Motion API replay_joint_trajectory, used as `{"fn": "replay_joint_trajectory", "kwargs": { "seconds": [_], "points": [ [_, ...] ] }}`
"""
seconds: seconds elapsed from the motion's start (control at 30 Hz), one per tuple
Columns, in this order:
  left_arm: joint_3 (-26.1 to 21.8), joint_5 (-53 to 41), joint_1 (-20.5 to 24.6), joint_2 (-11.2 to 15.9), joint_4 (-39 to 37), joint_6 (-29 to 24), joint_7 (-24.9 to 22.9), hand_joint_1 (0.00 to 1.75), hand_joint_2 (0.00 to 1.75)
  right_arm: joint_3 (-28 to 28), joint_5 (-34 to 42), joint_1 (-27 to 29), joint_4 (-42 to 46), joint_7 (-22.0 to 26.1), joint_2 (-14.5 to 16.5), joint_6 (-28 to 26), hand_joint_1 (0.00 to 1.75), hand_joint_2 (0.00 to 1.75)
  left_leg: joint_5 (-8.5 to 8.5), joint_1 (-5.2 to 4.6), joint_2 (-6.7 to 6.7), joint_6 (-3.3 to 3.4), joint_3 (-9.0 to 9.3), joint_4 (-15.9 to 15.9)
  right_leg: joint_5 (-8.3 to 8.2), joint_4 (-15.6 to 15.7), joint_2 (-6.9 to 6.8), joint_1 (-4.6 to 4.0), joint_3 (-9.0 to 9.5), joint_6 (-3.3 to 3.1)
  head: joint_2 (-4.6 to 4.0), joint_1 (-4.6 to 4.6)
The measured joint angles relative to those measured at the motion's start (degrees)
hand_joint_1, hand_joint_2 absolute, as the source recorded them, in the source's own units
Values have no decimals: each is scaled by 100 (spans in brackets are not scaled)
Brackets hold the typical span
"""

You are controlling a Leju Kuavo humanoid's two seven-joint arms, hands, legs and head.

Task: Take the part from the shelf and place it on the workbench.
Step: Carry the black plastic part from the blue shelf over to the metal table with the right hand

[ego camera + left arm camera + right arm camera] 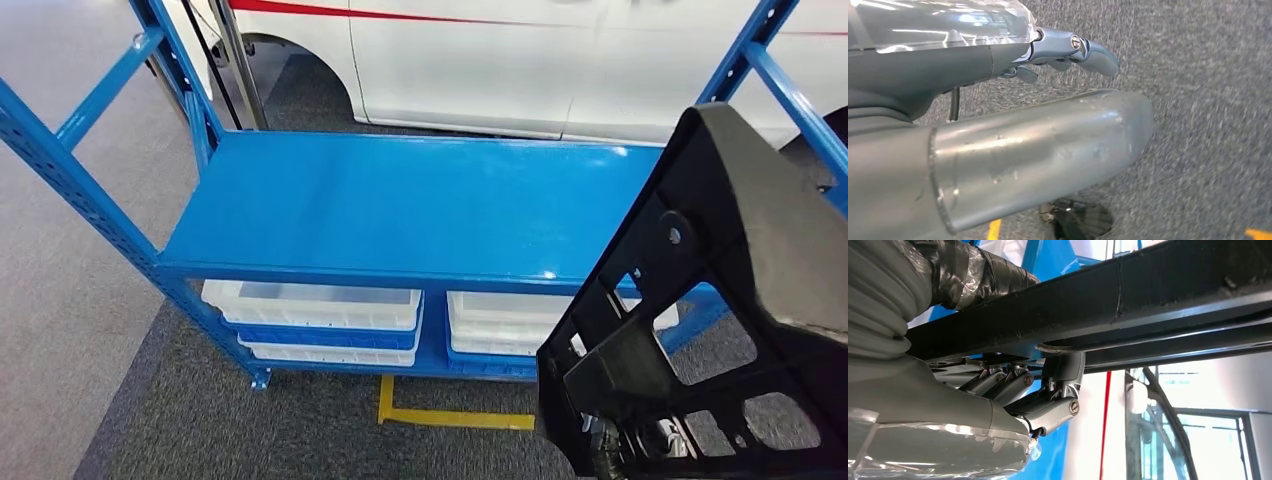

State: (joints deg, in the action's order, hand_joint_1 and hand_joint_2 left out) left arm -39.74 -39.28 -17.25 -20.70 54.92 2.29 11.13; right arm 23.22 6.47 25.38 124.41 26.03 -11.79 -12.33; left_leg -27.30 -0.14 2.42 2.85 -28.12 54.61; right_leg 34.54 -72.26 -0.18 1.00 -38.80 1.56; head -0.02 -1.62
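Nearest the head camera, the black part (700, 300) is seen lifted clear of the blue shelf (400, 205), held up at the robot's right side with its ribbed, open framework tilted toward the lens. The upper deck of the shelf lies bare behind it, and white bins (315, 305) are stacked on the lower level, with a white vehicle (480, 60) parked beyond and a yellow floor marking (450, 418) on the grey carpet below. No workbench is seen from here, so a turn of the body is judged to be needed before any placing; the part is best kept high and close to the torso so that its long frame does not strike the shelf uprights.

From the left wrist, the left hand (1068, 50) is seen hanging over the carpet, fingers loosely extended and nothing held. It is judged free to steady the far end of the part if it sways.

From the right wrist, the right hand (1048, 390) is seen clasped on a bar of the part, its fingers (1003, 385) curled beneath and the thumb laid over the bar's upper side. The grasp lies on a narrow rib, so slow, level carrying is advised, and the wrist should not be rolled, lest the part pivot in the fingers.
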Motion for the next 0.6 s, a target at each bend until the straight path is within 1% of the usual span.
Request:
{"fn": "replay_joint_trajectory", "kwargs": {
  "seconds": [0.03, 0.07, 0.1, 0.13, 0.17, 0.2, 0.23, 0.27, 0.3, 0.37, 0.4, 0.43, 0.5, 0.57, 0.6],
  "points": [
    [39, 15, -16, -1, 16, -2, -4, 0, 0, -2, 23, 1, 0, 2, -11, 15, 175, 175, 39, -4, 49, -7, -101, 32, -78, -175, -3, 7, 37, 17, 0, 0],
    [72, 27, -30, -3, 29, -3, -5, 0, 0, -7, 39, 2, 0, 2, -19, 25, 175, 175, 74, -4, 104, -19, -198, 75, -267, -179, -15, 15, 150, 28, 0, 1],
    [98, 33, -43, -5, 39, -4, -6, 0, 0, -14, 50, 3, 0, 2, -26, 36, 175, 175, 99, -4, 158, -36, -288, 124, -463, -7, -54, 24, 350, 33, 1, 1],
    [119, 42, -53, -7, 49, -5, -7, 0, 0, -22, 55, 2, 0, 2, -31, 49, 175, 175, 117, -9, 209, -57, -360, 188, -543, 332, -157, 25, 636, 28, 1, 1],
    [140, 53, -65, -10, 58, -9, -8, 0, 0, -29, 61, 0, 1, 1, -34, 62, 175, 175, 128, -14, 253, -83, -415, 259, -499, 747, -270, 9, 939, 7, 1, -1],
    [160, 67, -75, -11, 66, -13, -9, 0, 0, -34, 65, -1, 3, 1, -37, 74, 175, 175, 138, -22, 298, -112, -450, 321, -380, 1108, -368, -10, 1173, -31, 1, -3],
    [180, 81, -82, -12, 78, -19, -10, 0, 0, -38, 71, 5, 8, 0, -39, 85, 175, 175, 152, -26, 348, -144, -466, 366, -257, 1365, -421, -31, 1316, -78, 1, -4],
    [198, 94, -87, -13, 90, -23, -11, 0, 0, -40, 80, 18, 15, -2, -40, 91, 175, 175, 173, -24, 405, -178, -472, 385, -207, 1474, -395, -47, 1343, -132, 0, -5],
    [211, 102, -88, -13, 98, -25, -11, 0, 0, -43, 86, 37, 22, -2, -40, 93, 175, 175, 184, -18, 430, -219, -481, 394, -223, 1492, -346, -38, 1311, -189, 1, -4],
    [225, 111, -95, -13, 110, -28, -10, 0, 0, -47, 92, 65, 34, -3, -42, 94, 175, 175, 104, 4, 287, -308, -519, 469, -300, 1506, -256, -20, 1252, -277, 1, -4],
    [227, 113, -99, -13, 111, -29, -9, 0, 0, -47, 92, 70, 37, -3, -43, 94, 175, 175, 53, 11, 190, -340, -540, 512, -326, 1513, -235, -11, 1234, -303, 0, -5],
    [227, 114, -102, -13, 112, -30, -9, 0, 0, -47, 92, 71, 39, -2, -43, 94, 175, 175, 10, 16, 117, -356, -552, 545, -335, 1513, -225, -11, 1222, -312, 0, -6],
    [227, 114, -102, -13, 112, -30, -9, 0, 0, -47, 92, 71, 39, -2, -43, 94, 175, 175, 6, 16, 112, -356, -553, 548, -336, 1513, -224, -11, 1222, -313, 0, -6],
    [227, 116, -104, -13, 114, -32, -9, 0, 0, -48, 92, 71, 39, -3, -44, 95, 175, 175, -29, 18, 79, -360, -565, 581, -341, 1513, -215, -10, 1216, -320, 1, -5],
    [227, 121, -116, -13, 117, -33, -9, 0, 0, -48, 92, 71, 39, -7, -46, 96, 175, 175, -187, 23, 8, -369, -642, 799, -360, 1511, -182, -12, 1190, -336, 1, -5]
  ]
}}
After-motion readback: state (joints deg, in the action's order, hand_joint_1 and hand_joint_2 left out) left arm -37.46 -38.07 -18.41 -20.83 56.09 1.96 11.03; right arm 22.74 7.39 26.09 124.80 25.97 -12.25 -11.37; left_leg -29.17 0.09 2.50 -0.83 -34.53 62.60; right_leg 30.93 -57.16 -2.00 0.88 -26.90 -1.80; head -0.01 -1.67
